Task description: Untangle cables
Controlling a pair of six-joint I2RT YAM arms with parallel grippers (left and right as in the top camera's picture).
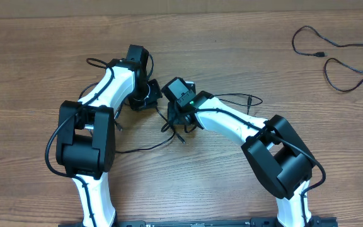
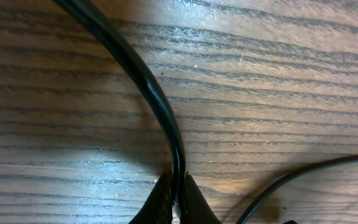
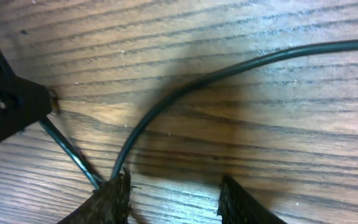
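Note:
Thin black cables [image 1: 169, 129] lie tangled on the wooden table between my two arms; one strand runs right to a small plug [image 1: 252, 99]. My left gripper [image 1: 147, 98] is shut on one black cable [image 2: 148, 81], which arcs up and left from the jaws [image 2: 178, 198]. A second thin cable [image 2: 303, 171] crosses the lower right of that view. My right gripper [image 1: 180, 120] is open [image 3: 174, 199] just above the table. A black cable [image 3: 229, 71] curves down to its left finger, outside the gap. Another thin strand [image 3: 67, 149] meets it there.
A separate black cable [image 1: 336, 53] lies in loose loops at the far right of the table, apart from the tangle. A strand [image 1: 134, 150] trails left under the left arm. A black part [image 3: 8, 106] juts in at the left of the right wrist view.

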